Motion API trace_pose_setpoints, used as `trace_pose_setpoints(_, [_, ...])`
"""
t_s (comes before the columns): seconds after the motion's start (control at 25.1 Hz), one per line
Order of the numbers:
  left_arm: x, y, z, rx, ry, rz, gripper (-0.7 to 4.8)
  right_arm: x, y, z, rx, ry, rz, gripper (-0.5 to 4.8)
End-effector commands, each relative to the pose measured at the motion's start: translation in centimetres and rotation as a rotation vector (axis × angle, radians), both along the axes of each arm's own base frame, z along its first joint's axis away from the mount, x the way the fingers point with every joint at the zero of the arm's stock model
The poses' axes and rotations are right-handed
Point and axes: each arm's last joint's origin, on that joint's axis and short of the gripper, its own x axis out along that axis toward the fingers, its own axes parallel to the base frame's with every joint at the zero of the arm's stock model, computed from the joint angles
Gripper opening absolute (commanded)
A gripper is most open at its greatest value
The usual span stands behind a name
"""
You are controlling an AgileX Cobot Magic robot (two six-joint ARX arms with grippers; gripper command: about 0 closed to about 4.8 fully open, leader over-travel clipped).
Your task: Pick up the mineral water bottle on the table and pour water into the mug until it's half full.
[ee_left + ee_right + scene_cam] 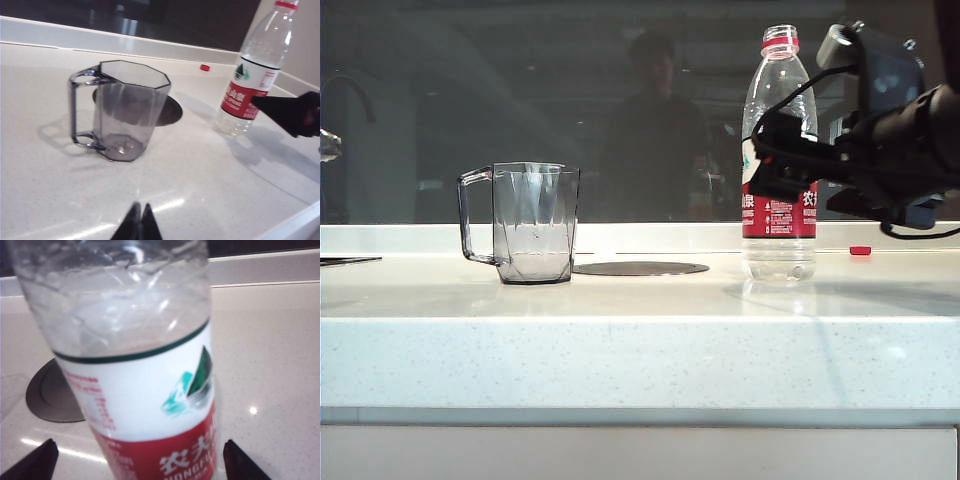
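On the table [640, 345] you have the bottle [779, 160] upright at the right, well apart from the mug [533, 222] at the left. Your right gripper [137, 460] stands wide open, a finger on either side of the bottle's label. Your left gripper [138, 222] hangs closed near the mug.

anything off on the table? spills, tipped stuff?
Mostly fine: mineral water bottle and mug stand upright, no spill visible. One oddity: a small red cap lies loose behind the uncapped bottle. Right gripper open around it.
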Motion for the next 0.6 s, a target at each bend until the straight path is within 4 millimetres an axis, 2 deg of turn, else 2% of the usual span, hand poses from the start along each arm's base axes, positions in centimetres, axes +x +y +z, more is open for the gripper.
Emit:
trace_pose_setpoints(0.04, [0.1,0.1,-0.2,0.01,0.021,0.051,-0.05,0.8,0.3,0.1,0.007,-0.035,-0.03,4.79])
trace_pose_setpoints(0.32, [0.0,0.1,-0.5,0.025,0.049,0.049,-0.05,2.0,0.9,-0.2,0.004,-0.042,-0.043,4.79])
trace_pose_setpoints(0.6, [0.0,0.1,-0.4,0.025,0.048,0.048,-0.05,2.6,1.0,-0.2,0.004,-0.054,-0.129,4.79])
